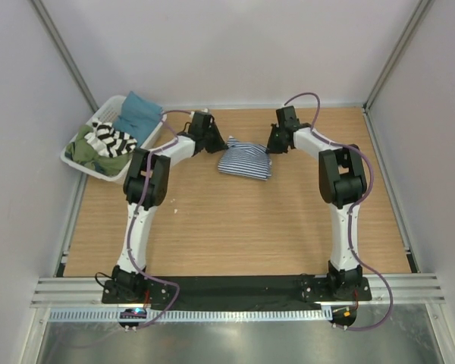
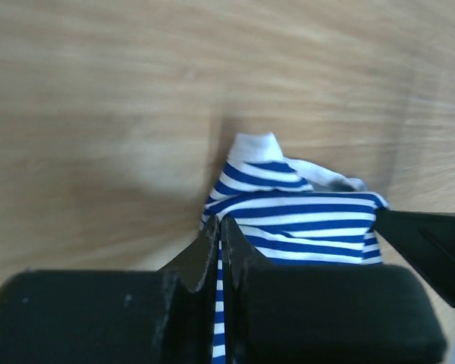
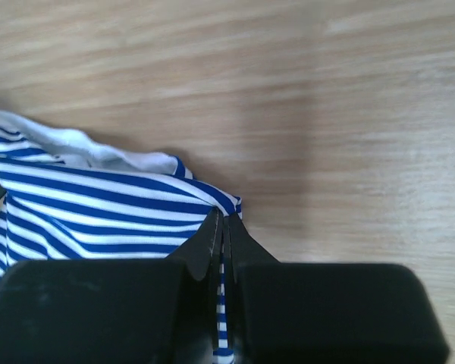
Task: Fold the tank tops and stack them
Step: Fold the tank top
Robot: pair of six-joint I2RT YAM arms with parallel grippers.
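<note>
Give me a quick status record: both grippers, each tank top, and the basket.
left gripper: shut on the left side of the thin-striped navy-and-white cloth tank top
right gripper: shut on the same top's right side
navy-and-white top: folded over between the grippers, mid-far on the wooden table
broad-striped black-and-white cloth tank top: unfolded, in the white plastic slatted basket
basket: far left corner, also holds teal cloth and green cloth
stack: not started

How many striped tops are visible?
2. The navy-striped top is on the table, held by left claw and right claw; the black-and-white top in the basket. More may hide there.
</note>
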